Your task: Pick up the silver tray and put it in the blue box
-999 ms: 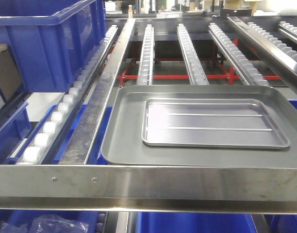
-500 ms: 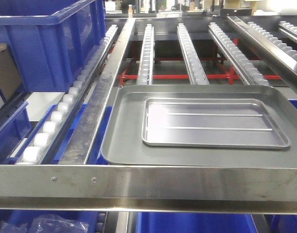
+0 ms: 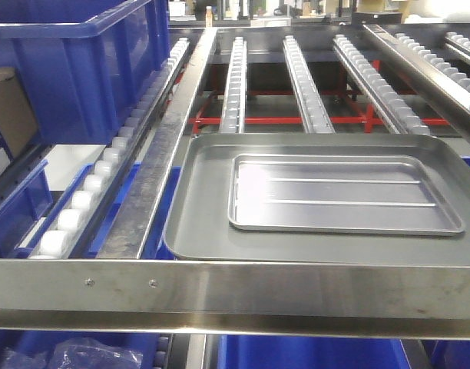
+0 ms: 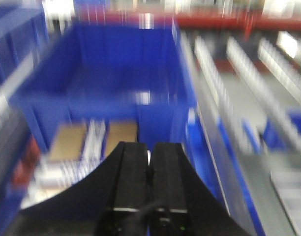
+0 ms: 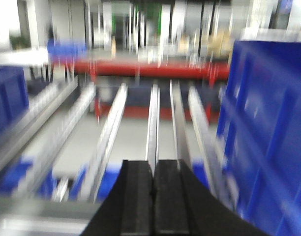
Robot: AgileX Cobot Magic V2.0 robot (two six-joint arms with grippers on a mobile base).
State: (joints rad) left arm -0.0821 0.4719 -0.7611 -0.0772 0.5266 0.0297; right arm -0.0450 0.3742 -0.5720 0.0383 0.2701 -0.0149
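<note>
Front view of a steel roller counter (image 3: 304,77) in a warehouse. The silver tray (image 3: 344,194), bright and shallow with two raised ridges along its floor, lies flat inside a larger dull dark-grey tray (image 3: 200,215), nearer that tray's right and far sides. The blue box (image 3: 74,69), a deep ribbed crate, stands on the neighbouring roller lane at the upper left, well apart from both trays. A wide steel rail (image 3: 235,296) crosses the foreground, with lower blue bins (image 3: 312,354) beneath it. Compared with a second ago, everything in the front view has slid a little to the right together, while the silver tray keeps the same place within the grey tray. This suggests the camera or base has shifted, not the tray. Neither arm appears in the front view. Both wrist views are smeared with motion blur, so the arms are probably moving. The left hand (image 4: 149,152) has its two black fingers pressed together with nothing between them and faces the open blue box (image 4: 116,78). The right hand (image 5: 153,169) is likewise closed and empty, pointing down the roller lanes; a blue crate wall fills the right of its view, and whether that is the same box cannot be told. The task looks barely begun: the tray is untouched, and a hand will need to spread its fingers before taking the thin rim.
</note>
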